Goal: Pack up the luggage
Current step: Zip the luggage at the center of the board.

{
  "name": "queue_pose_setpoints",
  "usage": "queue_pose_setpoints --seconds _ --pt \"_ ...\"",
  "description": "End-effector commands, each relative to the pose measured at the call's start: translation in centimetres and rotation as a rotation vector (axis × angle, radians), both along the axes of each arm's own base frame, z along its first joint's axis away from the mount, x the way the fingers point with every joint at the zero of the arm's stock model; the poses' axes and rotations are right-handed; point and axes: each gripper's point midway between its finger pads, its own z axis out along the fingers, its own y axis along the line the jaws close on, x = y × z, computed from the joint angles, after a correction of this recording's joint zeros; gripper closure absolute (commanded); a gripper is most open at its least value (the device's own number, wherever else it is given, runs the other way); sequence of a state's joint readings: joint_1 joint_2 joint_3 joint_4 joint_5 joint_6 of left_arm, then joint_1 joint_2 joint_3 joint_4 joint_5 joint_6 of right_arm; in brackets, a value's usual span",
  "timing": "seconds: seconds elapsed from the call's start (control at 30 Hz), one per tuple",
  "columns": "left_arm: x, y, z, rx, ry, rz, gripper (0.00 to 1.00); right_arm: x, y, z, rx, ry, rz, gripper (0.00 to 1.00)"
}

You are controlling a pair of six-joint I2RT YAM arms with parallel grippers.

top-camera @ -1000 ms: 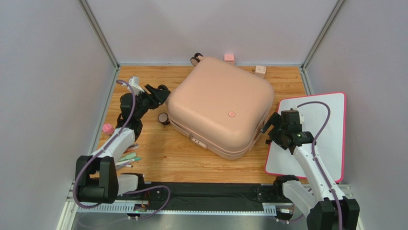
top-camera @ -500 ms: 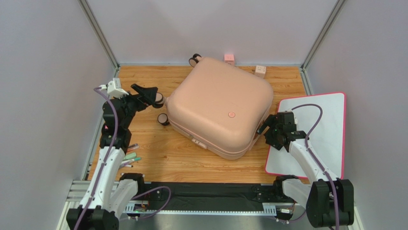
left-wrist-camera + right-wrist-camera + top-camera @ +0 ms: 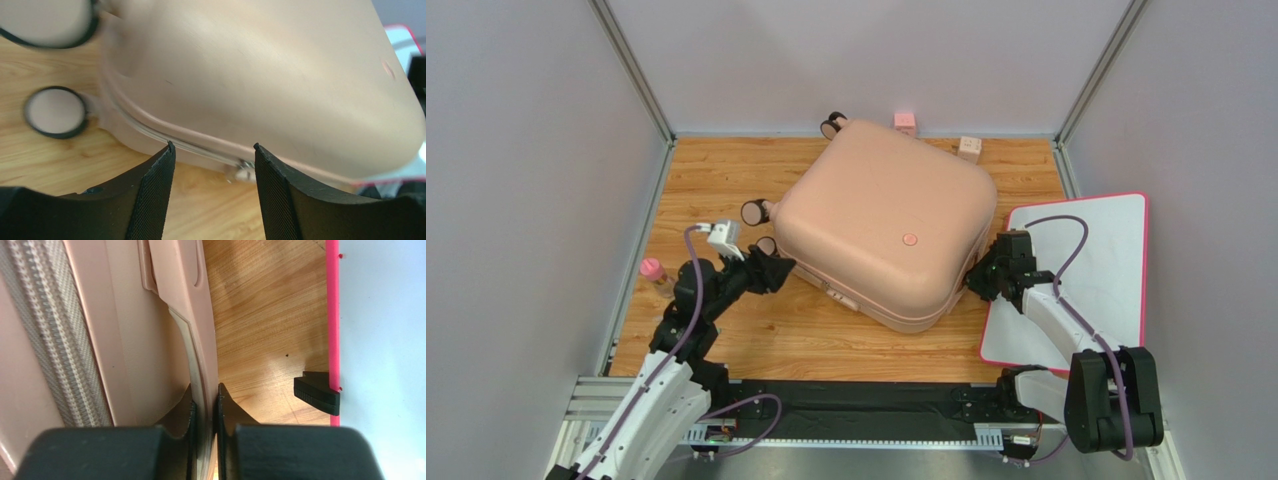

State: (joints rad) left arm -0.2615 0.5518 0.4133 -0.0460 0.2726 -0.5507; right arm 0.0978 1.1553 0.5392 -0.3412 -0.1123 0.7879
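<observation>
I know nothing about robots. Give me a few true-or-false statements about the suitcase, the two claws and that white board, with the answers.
1. The suitcase is lying closed on the wooden table. True.
2. The right gripper is pinched shut on a thin edge at the suitcase's side. True.
3. The left gripper is holding one of the wheels. False: its jaws are open and empty, pointing at the suitcase's zipper seam.
4. The white board lies on top of the suitcase. False: it lies beside the suitcase, on its right.
</observation>
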Motion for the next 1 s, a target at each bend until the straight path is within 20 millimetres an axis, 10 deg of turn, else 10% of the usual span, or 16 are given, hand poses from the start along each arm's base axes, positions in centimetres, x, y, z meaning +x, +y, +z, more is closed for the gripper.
queue_pose_setpoints --seconds 0.0,0.4,0.97 --pt "-1.9 -2.0 0.1 0.03 -0.098 -0.091 0.34 1.1 0.1 0.6 0.02 -0.034 -0.03 1.0" --pt "-3.1 -6.3 -5.2 0.069 -0.097 -0.318 0.33 0.6 0.0 0.6 0.015 -0.034 -0.033 1.0" --pt "-2.7 -8.6 -7.1 0.107 -0.11 -0.4 0.31 0.7 -0.1 0.1 -0.002 -0.023 -0.023 1.0"
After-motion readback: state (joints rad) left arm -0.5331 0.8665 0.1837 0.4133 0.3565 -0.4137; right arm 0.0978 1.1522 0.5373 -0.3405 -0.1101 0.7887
